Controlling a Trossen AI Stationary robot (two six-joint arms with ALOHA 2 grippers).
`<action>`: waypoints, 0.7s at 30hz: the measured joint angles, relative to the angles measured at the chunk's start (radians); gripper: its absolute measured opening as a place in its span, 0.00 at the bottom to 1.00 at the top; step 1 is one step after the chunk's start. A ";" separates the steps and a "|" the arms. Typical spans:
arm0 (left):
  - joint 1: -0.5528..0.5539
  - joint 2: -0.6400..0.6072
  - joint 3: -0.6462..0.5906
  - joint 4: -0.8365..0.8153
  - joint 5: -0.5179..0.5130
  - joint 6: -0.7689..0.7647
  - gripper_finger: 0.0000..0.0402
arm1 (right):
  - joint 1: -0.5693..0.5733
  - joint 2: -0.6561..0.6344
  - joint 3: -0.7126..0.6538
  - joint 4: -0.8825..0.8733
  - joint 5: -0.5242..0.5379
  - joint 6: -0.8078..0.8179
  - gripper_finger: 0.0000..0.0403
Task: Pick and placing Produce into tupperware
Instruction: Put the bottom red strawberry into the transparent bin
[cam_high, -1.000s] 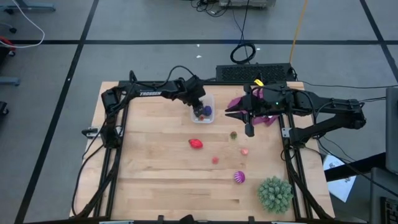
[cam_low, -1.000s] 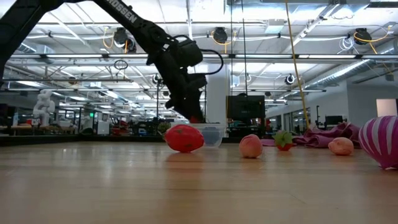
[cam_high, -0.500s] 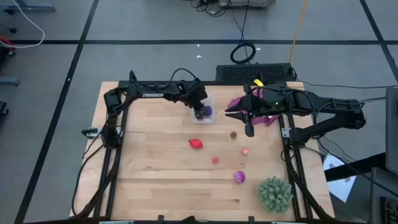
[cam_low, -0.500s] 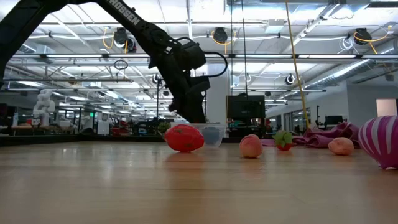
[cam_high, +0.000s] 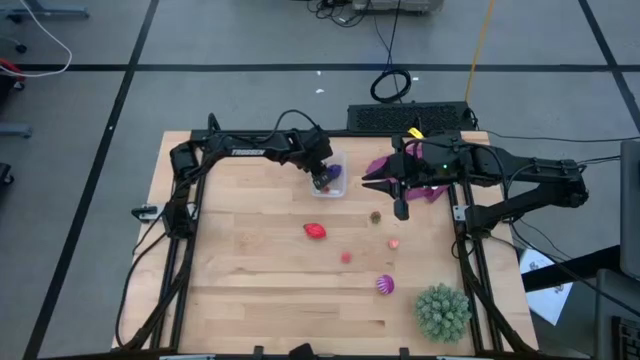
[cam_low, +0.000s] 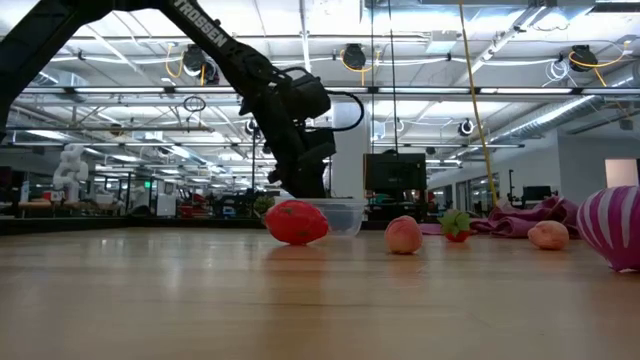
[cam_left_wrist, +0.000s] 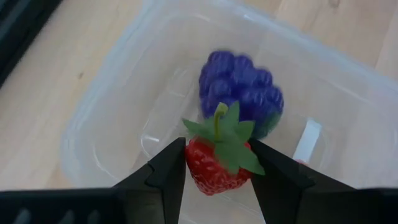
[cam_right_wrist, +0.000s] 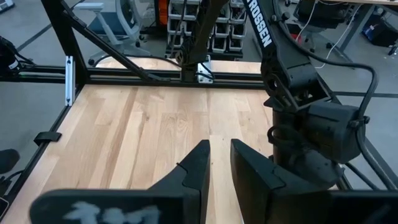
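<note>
Over tupperware (cam_left_wrist: 93, 124) | left gripper (cam_left_wrist: 217, 171) clamps strawberry (cam_left_wrist: 214, 165) (grapes (cam_left_wrist: 239, 93) inside) | right gripper (cam_right_wrist: 219, 163) slightly open

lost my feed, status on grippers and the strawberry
Left gripper shut on strawberry, over tupperware, grapes inside. Right gripper slightly open, idle. Nothing in the way.

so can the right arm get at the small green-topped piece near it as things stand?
Probably yes. The right end effector, slightly open and empty, hangs high above the green-topped piece with bare table around it; it would need to open wider first.
</note>
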 joint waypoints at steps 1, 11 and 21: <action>0.002 0.000 0.000 -0.003 0.000 0.000 0.40 | 0.000 0.000 0.000 0.000 0.000 0.000 0.14; 0.003 0.002 0.000 -0.007 0.000 0.009 0.40 | 0.000 0.000 0.000 0.000 0.000 0.001 0.14; 0.004 0.006 0.000 -0.008 0.001 0.008 0.40 | 0.000 0.000 0.000 0.000 0.000 0.001 0.14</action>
